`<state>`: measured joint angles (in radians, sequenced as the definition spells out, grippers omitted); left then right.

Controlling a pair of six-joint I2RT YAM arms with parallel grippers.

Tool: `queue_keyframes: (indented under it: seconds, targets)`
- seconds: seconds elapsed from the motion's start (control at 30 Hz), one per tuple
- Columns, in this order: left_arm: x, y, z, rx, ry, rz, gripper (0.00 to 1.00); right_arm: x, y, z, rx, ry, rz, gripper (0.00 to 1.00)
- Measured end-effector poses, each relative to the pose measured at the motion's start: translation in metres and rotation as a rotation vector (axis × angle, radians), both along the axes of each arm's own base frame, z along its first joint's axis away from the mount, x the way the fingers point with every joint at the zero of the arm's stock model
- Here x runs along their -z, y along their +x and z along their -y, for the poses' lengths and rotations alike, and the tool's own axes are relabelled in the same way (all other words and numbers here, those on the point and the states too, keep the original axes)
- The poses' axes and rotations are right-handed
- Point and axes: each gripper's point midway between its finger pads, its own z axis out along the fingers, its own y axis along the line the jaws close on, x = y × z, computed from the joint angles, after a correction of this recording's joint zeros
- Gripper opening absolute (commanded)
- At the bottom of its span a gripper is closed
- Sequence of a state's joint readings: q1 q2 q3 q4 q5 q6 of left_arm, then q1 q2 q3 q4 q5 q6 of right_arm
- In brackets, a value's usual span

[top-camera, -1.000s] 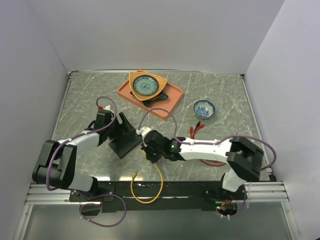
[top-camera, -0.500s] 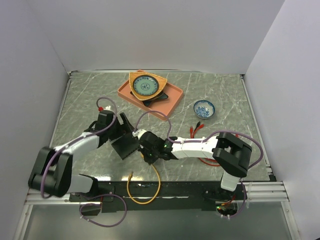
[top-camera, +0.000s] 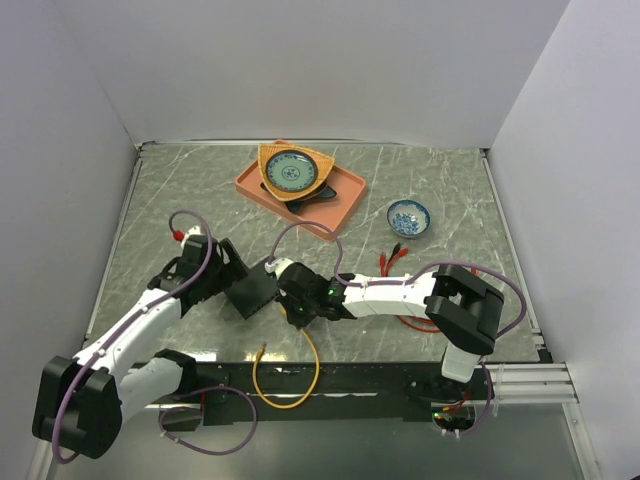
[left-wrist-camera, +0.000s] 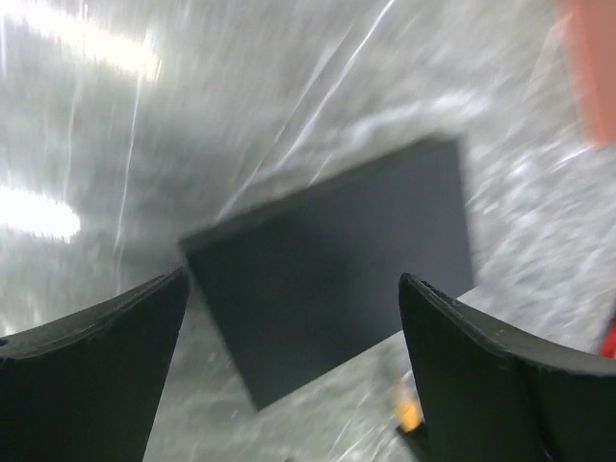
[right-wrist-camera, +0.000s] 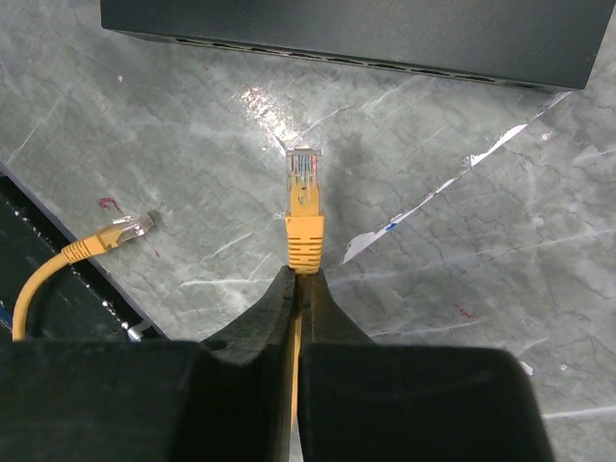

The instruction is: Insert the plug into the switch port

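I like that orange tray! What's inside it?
The tray holds a yellow basket with a blue-patterned plate on it. Something black peeks out underneath, mostly covered.

1. No lettering, brand, number or sign was readable in any view.
2. The switch (right-wrist-camera: 356,29) and plug (right-wrist-camera: 304,207) looked unmarked; the left wrist view was blurred.

Plug (right-wrist-camera: 303,197) just before switch port (right-wrist-camera: 327,58)
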<state>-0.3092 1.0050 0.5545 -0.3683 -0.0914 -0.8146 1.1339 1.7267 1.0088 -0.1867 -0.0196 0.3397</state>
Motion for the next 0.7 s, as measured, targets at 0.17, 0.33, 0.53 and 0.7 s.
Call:
queue_keyframes:
  seconds: [0.17, 0.33, 0.53, 0.7]
  targets:
    - [0.025, -0.024, 0.004, 0.003, 0.011, -0.113, 0.97, 0.0, 0.004, 0.002, 0.015, 0.0, -0.002, 0.0]
    - [0.039, -0.028, 0.006, 0.007, 0.014, -0.154, 0.98, 0.001, 0.012, 0.005, 0.038, -0.001, -0.005, 0.0]
    - [0.046, -0.023, 0.015, 0.026, -0.023, -0.14, 0.98, 0.018, 0.027, 0.015, 0.089, -0.032, -0.045, 0.0]
    - [0.043, -0.017, 0.027, 0.059, -0.067, -0.104, 0.99, 0.016, 0.046, 0.018, 0.131, -0.024, -0.048, 0.0]
